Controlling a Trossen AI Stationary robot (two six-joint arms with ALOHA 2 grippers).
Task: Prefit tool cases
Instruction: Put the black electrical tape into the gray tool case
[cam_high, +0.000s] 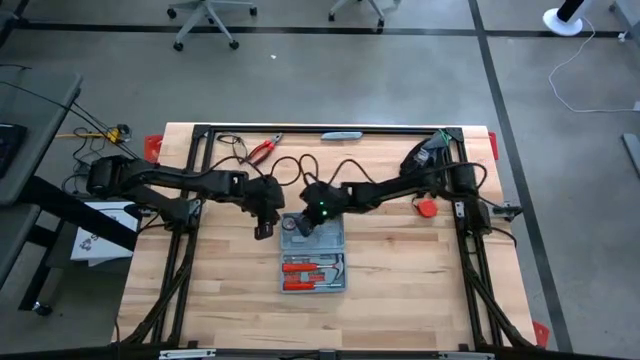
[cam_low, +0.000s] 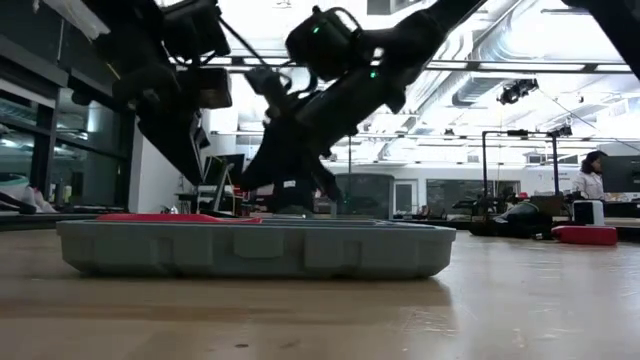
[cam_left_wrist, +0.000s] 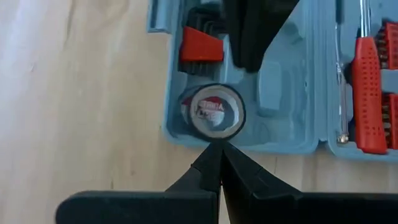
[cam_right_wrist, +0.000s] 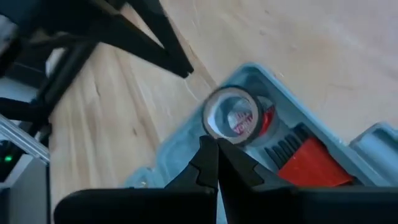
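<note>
The grey-blue tool case (cam_high: 330, 238) lies open and flat on the wooden table, seen side-on in the low view (cam_low: 250, 250). Red-handled tools (cam_high: 310, 272) sit in its near half. A roll of tape rests in a slot at the far half's left corner. My left gripper (cam_high: 265, 230) is shut and hovers just off the case's left edge, its tips (cam_left_wrist: 217, 149) aimed at the roll of tape. My right gripper (cam_high: 300, 226) is shut too, slanting down over the far half, its tips (cam_right_wrist: 211, 146) close to the roll of tape.
Red pliers (cam_high: 262, 150) and black cables lie toward the table's far left. A grey bar (cam_high: 340, 134) lies at the far edge and a red round piece (cam_high: 427, 208) to the right. Bare wood stretches in front of the case.
</note>
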